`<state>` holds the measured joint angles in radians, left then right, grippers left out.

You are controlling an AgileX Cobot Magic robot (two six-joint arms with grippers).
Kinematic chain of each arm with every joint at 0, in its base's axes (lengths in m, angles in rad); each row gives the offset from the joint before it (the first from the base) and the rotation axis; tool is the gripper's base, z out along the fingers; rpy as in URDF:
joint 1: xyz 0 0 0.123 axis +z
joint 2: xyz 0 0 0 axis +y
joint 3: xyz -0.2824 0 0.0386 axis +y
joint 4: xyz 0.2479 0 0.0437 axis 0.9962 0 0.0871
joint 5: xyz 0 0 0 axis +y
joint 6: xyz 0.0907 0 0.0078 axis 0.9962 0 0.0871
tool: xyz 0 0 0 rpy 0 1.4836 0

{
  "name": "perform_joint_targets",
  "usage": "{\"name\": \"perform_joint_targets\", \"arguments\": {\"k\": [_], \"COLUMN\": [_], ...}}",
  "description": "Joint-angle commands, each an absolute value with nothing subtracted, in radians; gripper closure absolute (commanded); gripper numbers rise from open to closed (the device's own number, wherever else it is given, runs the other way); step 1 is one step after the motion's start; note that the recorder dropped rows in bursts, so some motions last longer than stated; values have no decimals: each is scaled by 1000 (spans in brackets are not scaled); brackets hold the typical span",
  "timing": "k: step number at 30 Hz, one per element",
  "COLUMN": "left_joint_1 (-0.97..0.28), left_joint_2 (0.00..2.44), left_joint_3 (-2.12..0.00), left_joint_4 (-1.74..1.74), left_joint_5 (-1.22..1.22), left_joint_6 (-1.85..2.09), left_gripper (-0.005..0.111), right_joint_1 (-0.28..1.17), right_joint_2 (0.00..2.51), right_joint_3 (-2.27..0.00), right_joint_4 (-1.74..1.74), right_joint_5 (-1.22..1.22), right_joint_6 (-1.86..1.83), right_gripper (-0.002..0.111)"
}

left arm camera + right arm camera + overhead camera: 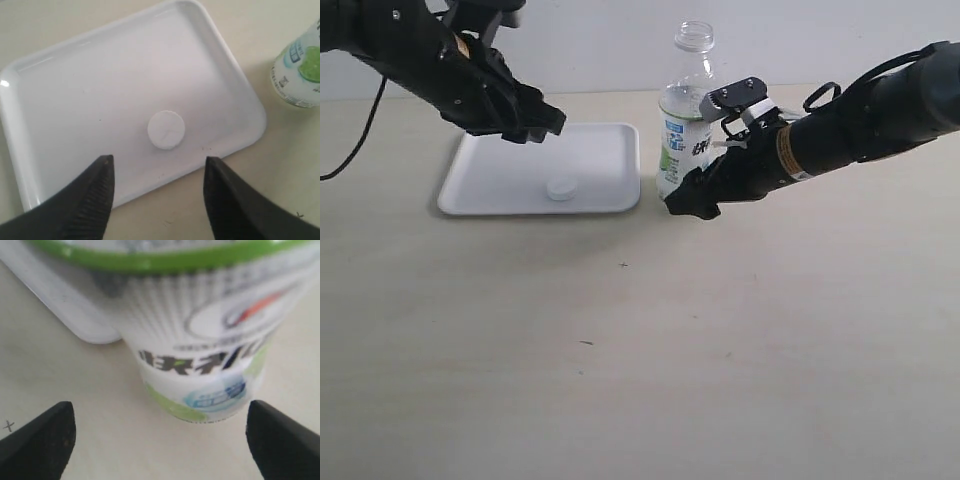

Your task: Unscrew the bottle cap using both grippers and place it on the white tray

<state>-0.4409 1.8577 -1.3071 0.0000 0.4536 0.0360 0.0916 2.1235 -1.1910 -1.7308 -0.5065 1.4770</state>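
Observation:
The white bottle cap (561, 188) lies flat on the white tray (500, 170), apart from both grippers. In the left wrist view the bottle cap (166, 130) rests just beyond the fingertips on the white tray (90, 75). My left gripper (538, 128) (159, 162) hovers above the tray, open and empty. The bottle (682, 130) stands upright and uncapped just right of the tray. My right gripper (698, 180) (160, 410) is low beside the bottle (200, 355), open, with its jaws standing wide on either side of the bottle's lower part.
The bottle's base (300, 75) stands close to the tray's corner (75, 315). The beige tabletop (640, 350) stretches out in front. A black cable (355, 140) hangs from the left arm at the far left.

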Motion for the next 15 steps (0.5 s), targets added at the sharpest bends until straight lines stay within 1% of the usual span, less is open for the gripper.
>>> {"name": "perform_joint_targets", "arguments": {"k": [1, 5, 8, 10, 12, 14, 15], "left_joint_1": [-439, -439, -439, -439, -439, -439, -439], "left_joint_2": [1748, 1651, 1582, 1531, 1480, 1429, 1394], "left_joint_3": [-1150, -983, -841, -746, -658, -572, -518], "left_joint_4": [-14, -16, -16, -16, -16, -16, -16], "left_joint_5": [296, 117, 0, -96, -201, -293, -346], "left_joint_6": [-30, -46, -46, -46, -53, -66, -75], "left_gripper": [54, 54, 54, 57, 65, 78, 87], "right_joint_1": [79, 62, 45, 45, 45, 45, 45], "right_joint_2": [2078, 2008, 1938, 1889, 1849, 1812, 1790], "right_joint_3": [-1152, -1085, -1022, -980, -940, -902, -877], "right_joint_4": [-1744, -1744, -1744, -1744, -1744, -1744, -1744], "right_joint_5": [-466, -409, -419, -420, -418, -416, -415], "right_joint_6": [1523, 1523, 1525, 1527, 1527, 1527, 1527], "right_gripper": [23, 29, 34, 37, 43, 54, 62]}}
